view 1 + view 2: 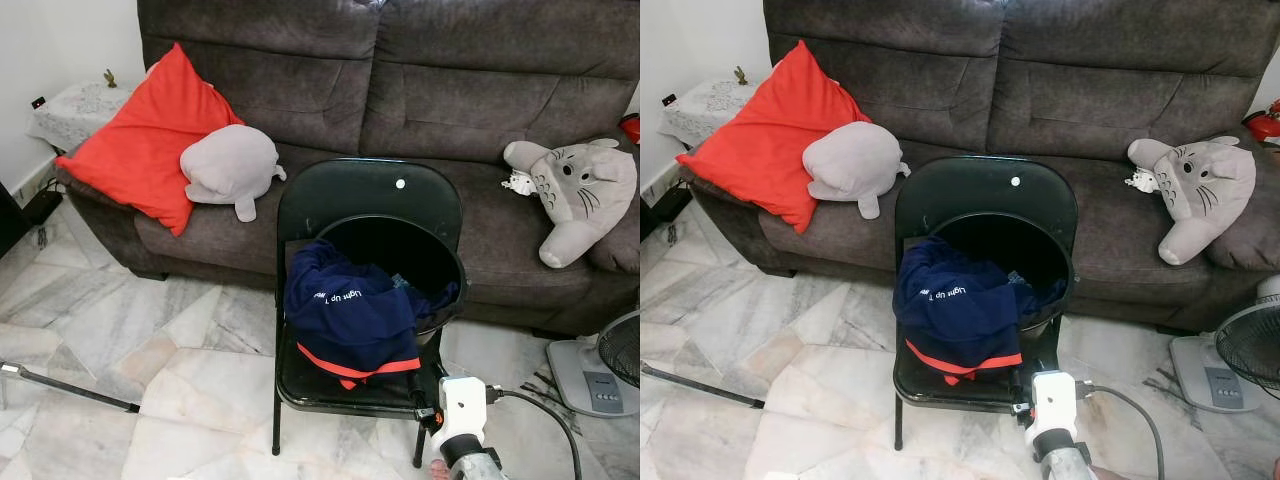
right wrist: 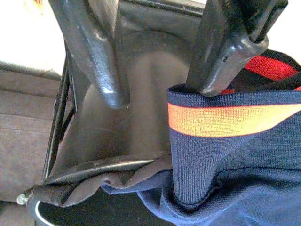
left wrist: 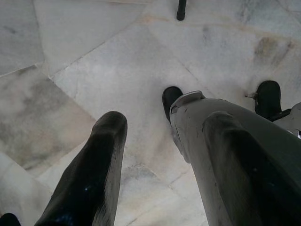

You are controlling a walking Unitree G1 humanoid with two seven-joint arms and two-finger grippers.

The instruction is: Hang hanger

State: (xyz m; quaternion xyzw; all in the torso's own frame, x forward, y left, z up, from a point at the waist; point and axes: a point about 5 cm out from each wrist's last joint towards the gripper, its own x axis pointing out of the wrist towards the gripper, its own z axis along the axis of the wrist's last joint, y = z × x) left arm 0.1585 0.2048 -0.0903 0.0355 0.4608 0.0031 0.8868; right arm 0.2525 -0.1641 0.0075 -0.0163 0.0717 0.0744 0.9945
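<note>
where it tips, bucket (image 1: pixel 420 262) spills navy shirt (image 1: pixel 350 318).

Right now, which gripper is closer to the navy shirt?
Right. The right gripper is at the navy shirt hem on the chair; the left gripper hangs over bare floor.

A dark brown fabric sofa (image 1: pixel 420 90) spans the back of the room, with a large red square cushion (image 1: pixel 150 135) leaning at its left end and a white lace-covered side table (image 1: pixel 75 105) beside it against a pale wall. The floor is grey-white veined marble tile (image 1: pixel 150 340), and a grey pedestal fan (image 1: pixel 600 370) stands at the right edge.
</note>
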